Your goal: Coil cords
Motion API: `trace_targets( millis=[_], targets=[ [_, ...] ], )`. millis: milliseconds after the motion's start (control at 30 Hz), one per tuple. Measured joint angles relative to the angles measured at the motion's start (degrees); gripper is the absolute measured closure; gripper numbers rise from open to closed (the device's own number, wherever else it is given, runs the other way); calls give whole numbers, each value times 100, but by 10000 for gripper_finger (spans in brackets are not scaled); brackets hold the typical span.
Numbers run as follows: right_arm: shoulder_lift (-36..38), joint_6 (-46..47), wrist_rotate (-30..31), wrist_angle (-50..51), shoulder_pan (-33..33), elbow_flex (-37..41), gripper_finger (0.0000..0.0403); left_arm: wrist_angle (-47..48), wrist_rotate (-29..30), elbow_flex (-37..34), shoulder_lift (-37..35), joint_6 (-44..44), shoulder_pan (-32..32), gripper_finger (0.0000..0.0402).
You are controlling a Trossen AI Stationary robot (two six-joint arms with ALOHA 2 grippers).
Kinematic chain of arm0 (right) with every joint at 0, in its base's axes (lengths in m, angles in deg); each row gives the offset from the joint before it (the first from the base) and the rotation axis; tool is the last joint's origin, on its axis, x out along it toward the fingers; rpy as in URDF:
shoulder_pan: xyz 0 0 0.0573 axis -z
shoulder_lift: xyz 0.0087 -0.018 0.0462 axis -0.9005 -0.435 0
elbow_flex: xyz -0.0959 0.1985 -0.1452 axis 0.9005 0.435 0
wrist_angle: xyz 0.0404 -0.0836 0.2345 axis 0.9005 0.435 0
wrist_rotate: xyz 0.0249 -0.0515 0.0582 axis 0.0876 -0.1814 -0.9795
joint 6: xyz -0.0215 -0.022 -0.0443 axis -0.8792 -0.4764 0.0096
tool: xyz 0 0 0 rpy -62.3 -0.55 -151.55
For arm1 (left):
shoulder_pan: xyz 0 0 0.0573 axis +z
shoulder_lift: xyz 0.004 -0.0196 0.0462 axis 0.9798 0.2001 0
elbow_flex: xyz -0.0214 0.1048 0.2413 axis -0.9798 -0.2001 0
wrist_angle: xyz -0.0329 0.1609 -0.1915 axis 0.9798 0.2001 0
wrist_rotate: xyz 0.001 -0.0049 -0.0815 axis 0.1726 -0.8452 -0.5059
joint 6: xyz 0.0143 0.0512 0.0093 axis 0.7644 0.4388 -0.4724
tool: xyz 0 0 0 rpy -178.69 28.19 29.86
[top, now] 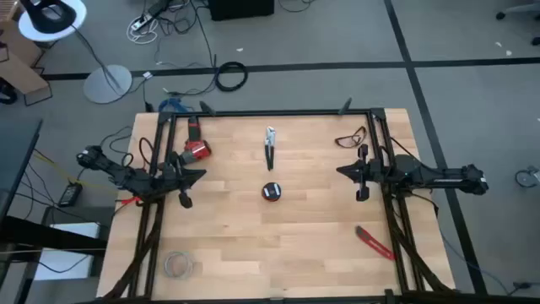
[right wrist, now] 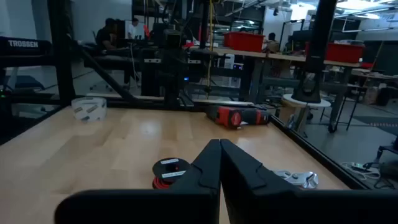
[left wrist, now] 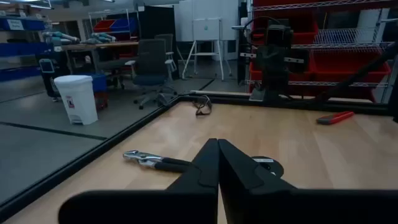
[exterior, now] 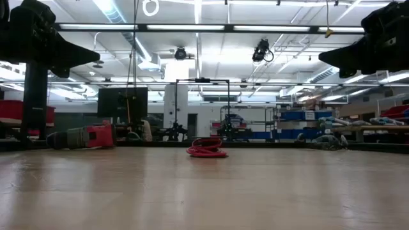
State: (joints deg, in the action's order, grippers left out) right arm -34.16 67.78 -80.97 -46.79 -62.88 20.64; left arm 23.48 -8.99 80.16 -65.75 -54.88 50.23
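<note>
Lettering reading TROSSEN shows on a dark frame beyond the table (top: 278, 245). The red cord (top: 271, 192) lies coiled mid-table, bare wood all round it. Left gripper (top: 201, 176) and right gripper (top: 341, 171), both pinched closed and empty, hover well apart from it near opposite table edges.

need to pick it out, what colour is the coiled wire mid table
Bright red coiled wire, clearest in the low view.

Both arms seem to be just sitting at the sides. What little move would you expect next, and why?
Probably one arm, perhaps the left gripper, opens and reaches toward the red cord at the table's middle. The cord lies in a small bundle, touched by neither arm; both the left and the right gripper are shut and raised off the table at its sides. It may even be coiled already.
</note>
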Motion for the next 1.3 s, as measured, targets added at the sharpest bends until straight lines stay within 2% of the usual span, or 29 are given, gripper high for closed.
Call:
trace_targets(
  millis=[1000,1100,1233,1300],
  targets=[
    [0,-59,0,-49,0,0,394,1,0,2,0,0,0,394],
    [0,347,-16,-545,-2,2,394,0,0,2,0,0,2,394],
    [3,659,506,-2183,47,-23,394,0,-1,0,1,0,0,394],
    [-1,780,722,-2473,72,-220,394,0,-1,2,1,0,0,394]
  ],
)
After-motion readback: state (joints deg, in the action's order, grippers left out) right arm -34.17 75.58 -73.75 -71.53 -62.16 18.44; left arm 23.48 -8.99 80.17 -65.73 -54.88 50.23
